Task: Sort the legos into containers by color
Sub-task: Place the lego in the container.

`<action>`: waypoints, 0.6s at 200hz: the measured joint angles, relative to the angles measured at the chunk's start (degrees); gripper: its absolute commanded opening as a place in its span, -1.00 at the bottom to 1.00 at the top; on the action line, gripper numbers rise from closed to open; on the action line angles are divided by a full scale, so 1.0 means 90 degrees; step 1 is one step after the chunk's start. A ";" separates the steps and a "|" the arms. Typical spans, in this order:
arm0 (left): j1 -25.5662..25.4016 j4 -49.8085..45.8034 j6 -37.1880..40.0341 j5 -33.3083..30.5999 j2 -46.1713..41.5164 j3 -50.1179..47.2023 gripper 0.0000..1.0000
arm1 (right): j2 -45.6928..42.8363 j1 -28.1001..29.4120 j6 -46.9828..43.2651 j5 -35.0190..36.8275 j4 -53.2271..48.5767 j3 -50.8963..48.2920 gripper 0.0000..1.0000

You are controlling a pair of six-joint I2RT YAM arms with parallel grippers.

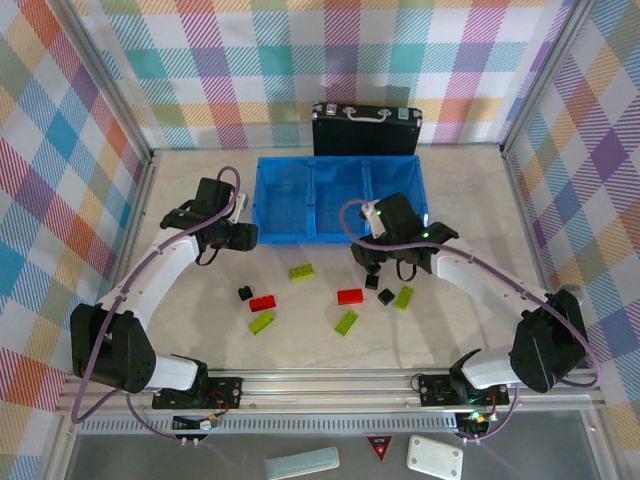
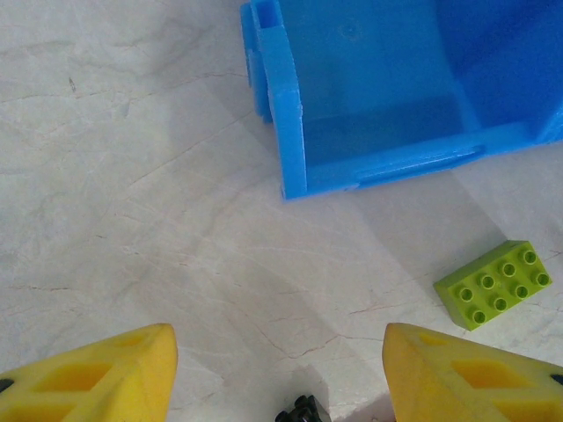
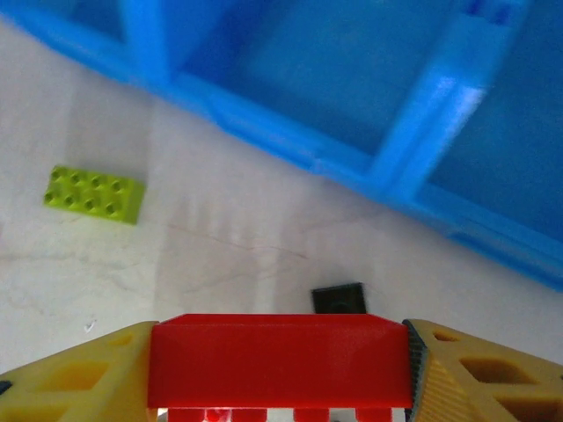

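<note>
Along the near side of the pale table (image 1: 300,350) lie a left green brick (image 1: 261,322) and a middle green brick (image 1: 346,322), both slanted. Just beyond the first sits a left red brick (image 1: 264,303), with a left black cube (image 1: 245,293) near its far left end. Level with these, a middle red brick (image 1: 350,296) lies flat. To its right, a right black cube (image 1: 385,296) sits just beside a right green brick (image 1: 404,297). Farther on, a far green brick (image 1: 301,271) lies alone, between the two grippers.

The right gripper (image 3: 280,374) hangs over the right-hand group, near the front wall of the blue bin (image 1: 300,236). Its yellow fingers (image 3: 475,378) clamp a held red brick (image 3: 280,356) by its ends, above the table. Past it, a small black piece (image 3: 338,299) lies on the table short of the bin.

The left gripper (image 2: 277,369) hovers by the bin's near left corner. Its yellow fingers stand fairly wide apart with nothing between them, and the left black cube peeks in below them.

The bin has three compartments side by side. Just behind it, a black briefcase (image 1: 365,135) stands upright with its silver handle (image 1: 365,113) on top.
</note>
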 measured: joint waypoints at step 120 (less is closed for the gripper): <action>0.0000 -0.0012 0.0000 -0.0005 0.0061 0.0000 0.27 | 0.1343 -0.1445 0.0767 0.0172 -0.0357 0.0942 0.00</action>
